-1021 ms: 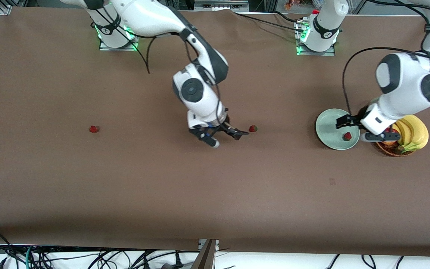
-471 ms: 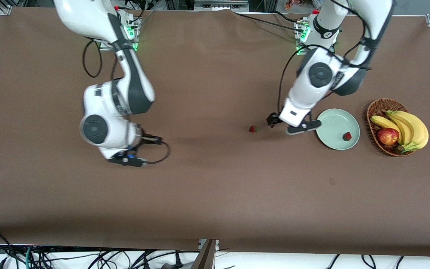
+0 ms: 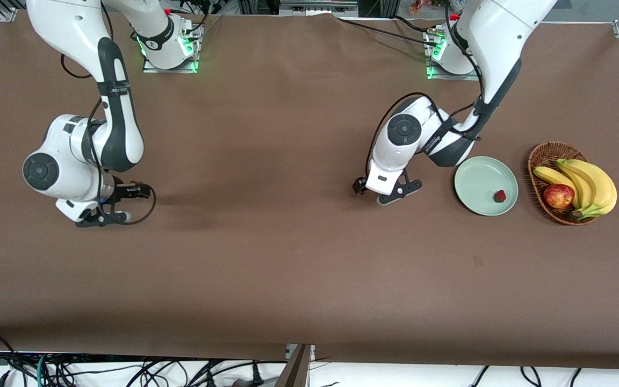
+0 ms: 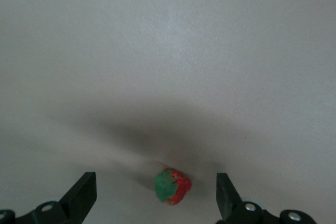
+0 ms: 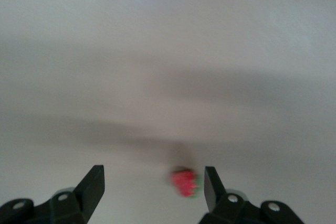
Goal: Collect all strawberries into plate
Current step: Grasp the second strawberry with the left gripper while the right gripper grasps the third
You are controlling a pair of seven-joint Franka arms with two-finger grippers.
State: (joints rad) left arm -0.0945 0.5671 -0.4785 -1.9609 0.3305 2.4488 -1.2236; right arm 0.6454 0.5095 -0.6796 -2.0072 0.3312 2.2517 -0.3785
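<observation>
Now both arms swung since half second ago. Left gripper (image 3: 386,192) moved off round pale mint-green plate (image 3: 476,177), jaws wide, empty, over tiny red strawberry (image 4: 172,186) on brown counter (image 3: 288,258). Right gripper (image 3: 121,203) shifted toward its end, open, empty, over second strawberry (image 5: 185,182). Third strawberry (image 3: 499,196) lies in plate.

The brown counter (image 3: 288,258) looks matt, like paper or cloth. The round pale mint-green plate (image 3: 476,180) is smooth with a soft sheen. The brown basket (image 3: 536,161) is rough woven wicker.
</observation>
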